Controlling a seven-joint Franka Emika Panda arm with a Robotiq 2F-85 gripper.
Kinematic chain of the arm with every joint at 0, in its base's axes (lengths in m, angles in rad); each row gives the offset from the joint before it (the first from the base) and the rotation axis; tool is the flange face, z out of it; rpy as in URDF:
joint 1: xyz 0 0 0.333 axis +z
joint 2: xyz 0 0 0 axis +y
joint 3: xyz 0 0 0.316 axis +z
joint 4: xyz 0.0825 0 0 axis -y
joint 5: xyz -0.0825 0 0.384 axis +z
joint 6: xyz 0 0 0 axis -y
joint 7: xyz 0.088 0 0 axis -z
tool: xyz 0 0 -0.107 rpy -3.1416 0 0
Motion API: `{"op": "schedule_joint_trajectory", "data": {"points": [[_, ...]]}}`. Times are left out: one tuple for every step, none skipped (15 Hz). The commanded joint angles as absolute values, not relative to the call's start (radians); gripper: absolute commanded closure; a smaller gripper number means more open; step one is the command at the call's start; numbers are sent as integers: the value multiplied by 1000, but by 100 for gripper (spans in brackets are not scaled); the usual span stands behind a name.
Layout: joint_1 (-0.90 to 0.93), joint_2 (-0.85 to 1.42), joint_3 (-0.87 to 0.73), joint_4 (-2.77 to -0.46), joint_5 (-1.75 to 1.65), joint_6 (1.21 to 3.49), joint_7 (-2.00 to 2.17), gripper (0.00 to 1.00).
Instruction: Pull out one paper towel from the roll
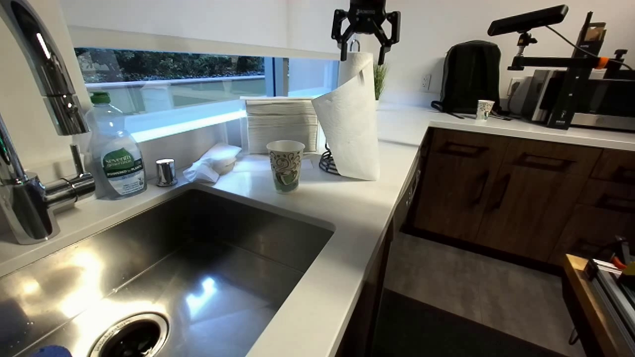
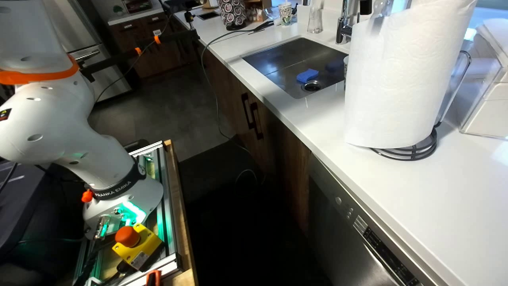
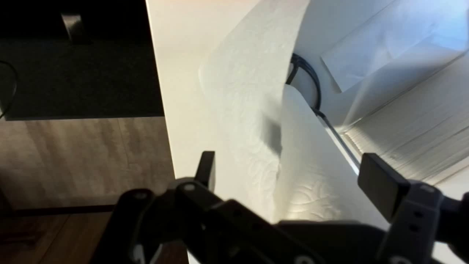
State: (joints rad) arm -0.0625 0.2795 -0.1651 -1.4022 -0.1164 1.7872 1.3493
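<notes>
On the counter [image 1: 367,203], the roll [image 2: 408,87] seems just below the gripper [image 1: 362,58].

In an exterior view I look past the near roll [image 2: 397,83]; in an exterior view, farther off, at it across the sink [image 1: 198,258]; wrist view: down onto roll. Exteriors share the roll.

Black end effector [image 1: 362,58], embossed white roll [image 2: 401,83], swirl-patterned cup [image 1: 286,167], brown cabinets [image 1: 454,193]
</notes>
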Motion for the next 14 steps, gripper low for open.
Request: {"op": "schedule_joint_trajectory", "data": {"points": [[-53, 280, -160, -1414, -145, 1714, 1360, 0], [-53, 283, -158, -1414, -140, 1713, 1359, 0], [-53, 287, -157, -1413, -139, 1718, 1361, 0], [-55, 291, -154, -1413, -132, 1726, 1362, 0], [-55, 295, -154, -1412, -131, 1731, 1363, 7], [-54, 300, -155, -1412, -137, 1736, 1368, 24], [-52, 304, -158, -1414, -148, 1759, 1375, 17], [-53, 311, -159, -1413, -150, 1771, 1378, 20], [-54, 316, -159, -1412, -150, 1777, 1378, 15], [-54, 320, -160, -1414, -152, 1789, 1380, 17], [-54, 322, -161, -1415, -152, 1802, 1381, 18], [-54, 323, -162, -1417, -150, 1825, 1384, 25], [-54, 326, -163, -1415, -152, 1835, 1384, 28], [-52, 328, -165, -1415, -157, 1847, 1386, 35]]}}
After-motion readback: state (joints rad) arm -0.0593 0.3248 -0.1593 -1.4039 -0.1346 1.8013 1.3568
